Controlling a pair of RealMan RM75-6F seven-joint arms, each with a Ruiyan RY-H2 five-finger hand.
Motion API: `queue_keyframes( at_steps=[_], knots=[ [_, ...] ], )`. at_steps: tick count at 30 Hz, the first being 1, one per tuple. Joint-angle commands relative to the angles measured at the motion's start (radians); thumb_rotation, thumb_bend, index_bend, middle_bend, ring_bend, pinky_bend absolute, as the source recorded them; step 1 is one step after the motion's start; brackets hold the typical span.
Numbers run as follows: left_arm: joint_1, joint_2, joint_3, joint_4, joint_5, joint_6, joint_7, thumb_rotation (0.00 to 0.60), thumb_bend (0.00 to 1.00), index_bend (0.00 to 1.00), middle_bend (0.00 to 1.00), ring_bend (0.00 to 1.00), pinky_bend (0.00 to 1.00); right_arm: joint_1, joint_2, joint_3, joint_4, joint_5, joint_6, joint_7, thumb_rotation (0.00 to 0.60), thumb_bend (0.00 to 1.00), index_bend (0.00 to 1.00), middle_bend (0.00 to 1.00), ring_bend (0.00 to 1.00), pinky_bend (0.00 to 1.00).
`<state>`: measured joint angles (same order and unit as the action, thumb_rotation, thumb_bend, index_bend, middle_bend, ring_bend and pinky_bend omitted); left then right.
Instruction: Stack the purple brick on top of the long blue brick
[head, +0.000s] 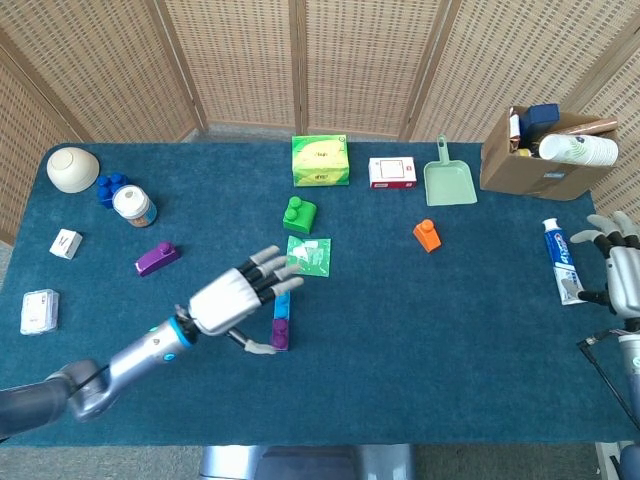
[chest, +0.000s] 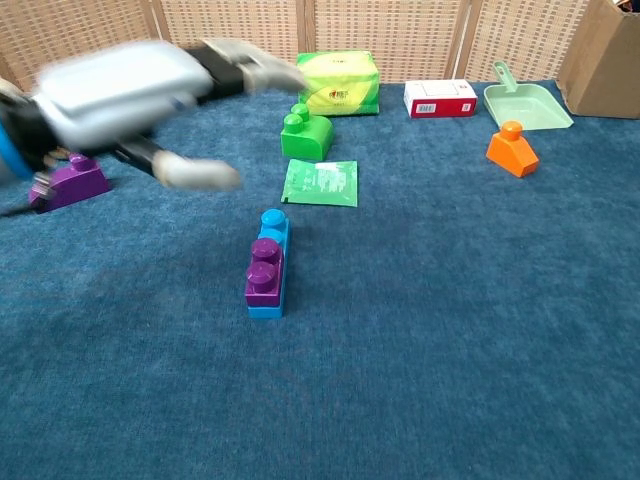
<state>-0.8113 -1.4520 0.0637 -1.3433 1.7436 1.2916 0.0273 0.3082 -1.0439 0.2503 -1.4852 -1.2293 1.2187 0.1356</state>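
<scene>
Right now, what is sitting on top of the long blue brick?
The purple brick sits on the near end of the long blue brick; the far end's stud is bare. The blue studs beneath the purple brick are covered. The left hand is raised clear, holding nothing.

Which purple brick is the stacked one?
Find the green packet lying flat mid-table. Just in front of it lies the long blue brick, and the purple brick sits on its near end. The other purple piece sits alone far left, wedge-shaped.
</scene>
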Motion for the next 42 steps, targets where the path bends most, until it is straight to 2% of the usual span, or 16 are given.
queue_keyframes(
  at_steps=[1,5,13,15,17,21,32,36,42],
  knots=[
    [0.080,0.122,-0.006,-0.118,-0.059,0.044,0.075,0.000,0.09,0.00,0.00,0.00,0.00,0.011,-0.007,-0.003,-0.001,-0.005,-0.006,-0.027,0.600,0.16,0.34,0.18,0.00,0.13],
    [0.136,0.189,-0.002,-0.182,-0.102,0.070,0.107,0.000,0.09,0.00,0.00,0.00,0.00,0.020,-0.010,-0.005,-0.011,-0.008,-0.010,-0.049,0.600,0.16,0.34,0.18,0.00,0.12],
    [0.316,0.330,0.014,-0.317,-0.252,0.156,0.163,0.000,0.11,0.00,0.00,0.00,0.00,0.027,-0.013,-0.025,-0.050,-0.021,0.002,-0.154,0.600,0.16,0.34,0.18,0.00,0.11],
    [0.357,0.357,0.019,-0.344,-0.282,0.174,0.167,0.039,0.11,0.00,0.00,0.00,0.00,0.024,-0.016,-0.031,-0.061,-0.027,0.016,-0.184,0.600,0.16,0.34,0.18,0.00,0.11],
    [0.389,0.375,0.021,-0.363,-0.303,0.191,0.173,0.104,0.11,0.00,0.00,0.00,0.00,0.021,-0.019,-0.035,-0.070,-0.029,0.027,-0.206,0.600,0.16,0.34,0.18,0.00,0.10],
    [0.465,0.405,0.026,-0.390,-0.343,0.239,0.158,0.167,0.11,0.00,0.00,0.00,0.00,0.010,-0.020,-0.045,-0.095,-0.032,0.048,-0.244,0.600,0.16,0.34,0.18,0.00,0.10],
    [0.655,0.388,0.029,-0.335,-0.357,0.384,0.101,0.238,0.11,0.06,0.00,0.00,0.00,-0.024,-0.020,-0.074,-0.175,-0.067,0.111,-0.310,0.600,0.16,0.34,0.18,0.00,0.10],
    [0.679,0.377,0.008,-0.330,-0.342,0.406,0.085,0.273,0.11,0.06,0.00,0.00,0.00,-0.027,-0.019,-0.081,-0.188,-0.072,0.110,-0.310,0.600,0.16,0.34,0.18,0.00,0.10],
    [0.683,0.365,-0.023,-0.326,-0.322,0.391,0.084,0.286,0.11,0.07,0.01,0.00,0.00,-0.033,-0.019,-0.089,-0.194,-0.070,0.103,-0.303,0.600,0.16,0.34,0.18,0.00,0.10]
  ],
)
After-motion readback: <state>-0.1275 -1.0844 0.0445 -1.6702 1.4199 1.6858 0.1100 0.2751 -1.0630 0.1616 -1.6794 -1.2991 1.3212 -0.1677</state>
